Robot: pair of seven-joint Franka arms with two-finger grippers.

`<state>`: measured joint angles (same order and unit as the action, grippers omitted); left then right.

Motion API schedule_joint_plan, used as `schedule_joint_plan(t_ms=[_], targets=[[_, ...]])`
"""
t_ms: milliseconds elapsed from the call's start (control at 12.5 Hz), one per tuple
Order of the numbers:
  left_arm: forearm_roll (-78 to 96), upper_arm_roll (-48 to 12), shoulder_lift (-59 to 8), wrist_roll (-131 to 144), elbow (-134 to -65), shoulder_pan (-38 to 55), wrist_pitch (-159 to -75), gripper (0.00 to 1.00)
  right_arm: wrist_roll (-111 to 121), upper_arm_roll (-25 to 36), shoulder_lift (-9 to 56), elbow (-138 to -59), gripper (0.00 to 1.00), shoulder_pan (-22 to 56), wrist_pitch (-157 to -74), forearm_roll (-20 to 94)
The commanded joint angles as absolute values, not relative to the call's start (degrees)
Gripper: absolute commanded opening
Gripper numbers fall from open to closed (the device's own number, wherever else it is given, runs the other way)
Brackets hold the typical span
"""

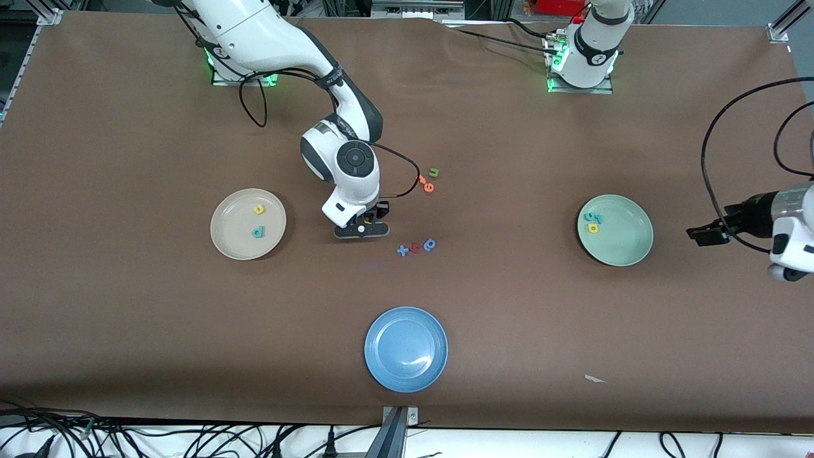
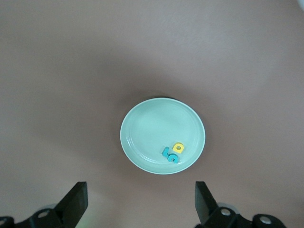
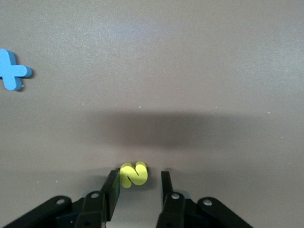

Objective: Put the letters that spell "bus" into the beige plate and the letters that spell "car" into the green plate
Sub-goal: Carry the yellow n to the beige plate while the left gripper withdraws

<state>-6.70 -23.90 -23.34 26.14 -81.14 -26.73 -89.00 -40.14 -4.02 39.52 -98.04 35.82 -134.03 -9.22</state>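
The right gripper point(image 3: 138, 183) is sitting low over the bare table between the beige plate point(image 1: 224, 245) and a blue plus point(image 3: 11, 70), and the yellow "s" point(image 3: 133, 174), a chunky little foam squiggle, is lying between its open fingertips. The beige plate is already holding a yellow "u" point(image 1: 259, 208) and a teal "b" point(image 1: 257, 232). The left gripper point(image 2: 141, 202) is hanging wide open, with the green plate point(image 2: 142, 128) just ahead of its fingers.

brown table point(image 1: 127, 318) under even light; cables point(image 1: 191, 439) along its near edge.
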Motion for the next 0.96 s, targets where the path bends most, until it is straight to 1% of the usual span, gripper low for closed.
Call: schedule_joint_plan(t_ms=[0, 321, 401, 481, 642, 722, 882], targets=[[-7.8, -24.3, -20.6, 20.3, -79.5, -27.2, -87.7, 0.99, -40.4, -4.0, 40.3, -97.3, 0.42, 36.0, -134.7, -9.3], [-8.1, -24.8, -19.6, 18.5, -77.7, -27.1, -87.6, 0.99, -40.5, -4.0, 40.3, -97.2, 0.41, 35.9, -135.1, -9.0], [-8.0, -24.7, -19.6, 17.0, -77.0, -27.0, -87.7, 0.99, -40.5, -4.0, 40.3, -97.2, 0.40, 35.9, -135.1, -9.0], [-8.0, -24.3, -19.7, 13.2, -74.5, -26.7, -87.6, 1.00, -40.5, -4.0, 40.3, -97.2, 0.40, 35.9, -135.1, -9.0], [-7.4, -23.4, -19.7, 9.8, -73.0, -25.5, -86.4, 1.00, -39.9, -4.0, 40.4, -97.2, 0.40, 35.9, -135.9, -9.0], [-7.5, -21.0, -19.7, 9.7, -73.0, -23.2, -86.4, 0.99, -40.1, -4.0, 40.7, -97.2, 0.40, 35.9, -136.5, -9.0], [-7.0, -13.0, -19.4, 9.1, -72.9, -16.6, -86.5, 0.99, -40.3, -4.1, 41.0, -97.2, 0.40, 35.9, -137.2, -9.0]])
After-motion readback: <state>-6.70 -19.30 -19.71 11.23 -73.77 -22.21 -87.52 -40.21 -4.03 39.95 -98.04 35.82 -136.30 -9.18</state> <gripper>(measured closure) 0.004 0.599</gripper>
